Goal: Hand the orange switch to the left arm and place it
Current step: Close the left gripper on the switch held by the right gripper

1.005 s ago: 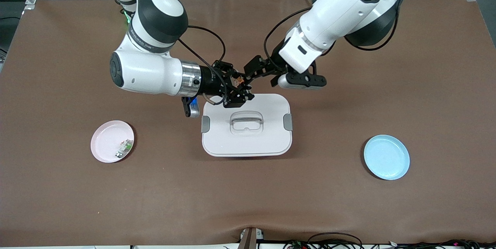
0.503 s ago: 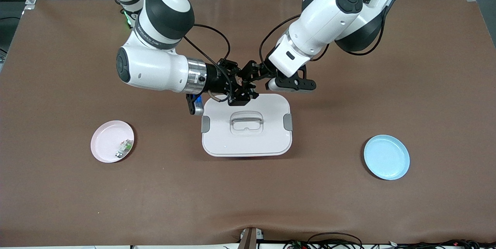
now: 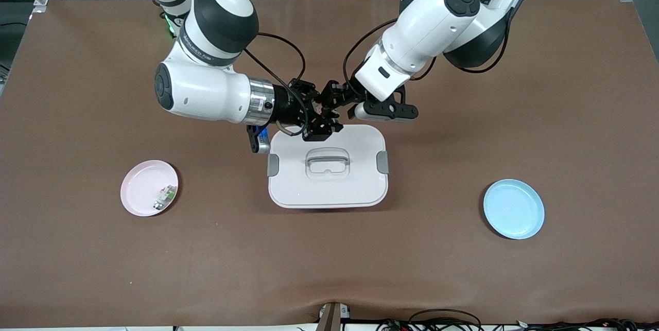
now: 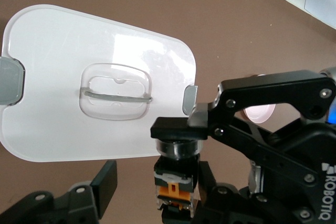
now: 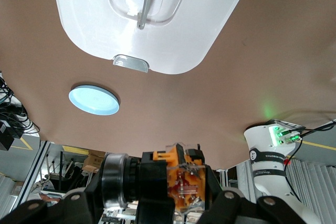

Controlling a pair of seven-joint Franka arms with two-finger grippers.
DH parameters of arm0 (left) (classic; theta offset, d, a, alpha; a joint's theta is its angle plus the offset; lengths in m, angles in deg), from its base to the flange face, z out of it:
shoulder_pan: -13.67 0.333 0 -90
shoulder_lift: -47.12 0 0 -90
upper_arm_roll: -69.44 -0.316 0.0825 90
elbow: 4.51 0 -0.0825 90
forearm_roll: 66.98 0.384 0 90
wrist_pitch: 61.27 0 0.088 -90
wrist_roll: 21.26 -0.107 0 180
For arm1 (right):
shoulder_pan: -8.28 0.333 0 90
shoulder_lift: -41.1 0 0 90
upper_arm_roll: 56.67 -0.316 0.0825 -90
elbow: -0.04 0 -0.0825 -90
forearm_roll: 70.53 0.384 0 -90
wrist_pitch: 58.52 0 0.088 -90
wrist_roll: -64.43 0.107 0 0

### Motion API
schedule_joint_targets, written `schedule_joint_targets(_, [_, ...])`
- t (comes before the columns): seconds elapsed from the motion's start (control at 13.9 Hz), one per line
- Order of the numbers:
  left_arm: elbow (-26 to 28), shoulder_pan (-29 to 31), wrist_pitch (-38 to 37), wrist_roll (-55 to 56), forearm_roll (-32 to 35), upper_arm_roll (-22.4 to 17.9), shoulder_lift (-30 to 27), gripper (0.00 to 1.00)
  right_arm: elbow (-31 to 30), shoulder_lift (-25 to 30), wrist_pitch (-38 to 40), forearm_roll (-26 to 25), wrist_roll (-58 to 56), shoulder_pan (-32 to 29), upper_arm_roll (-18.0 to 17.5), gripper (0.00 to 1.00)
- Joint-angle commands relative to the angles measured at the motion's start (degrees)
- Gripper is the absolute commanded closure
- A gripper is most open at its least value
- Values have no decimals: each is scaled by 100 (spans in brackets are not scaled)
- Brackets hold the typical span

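Brown surface (image 3: 463, 269) carries the white box (image 3: 327, 166) at its middle, a pink plate (image 3: 141, 187) toward the right arm's end and a blue plate (image 3: 514, 209) toward the left arm's end. We note both pincers meeting in the air over the box edge nearest the bases. We see the right pincer (image 3: 318, 117) clamped on the orange switch (image 5: 176, 179). The left pincer (image 3: 329, 100) has its fingers (image 4: 105, 179) apart on either side of the switch's orange body.
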Motion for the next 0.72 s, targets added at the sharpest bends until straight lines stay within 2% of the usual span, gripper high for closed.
schedule_joint_targets(0.0, [69, -16, 95, -14, 22, 54, -51, 29, -25, 68, -28, -85, 123, 64, 53, 84])
schedule_joint_targets(0.36, [86, -8, 148, -303, -355, 80, -24, 36, -25, 68, -36, -76, 123, 108, 53, 84])
schedule_joint_targets(0.65, [156, 1, 148, -524, -541, 80, -24, 48, -25, 68, -28, -76, 123, 108, 53, 84])
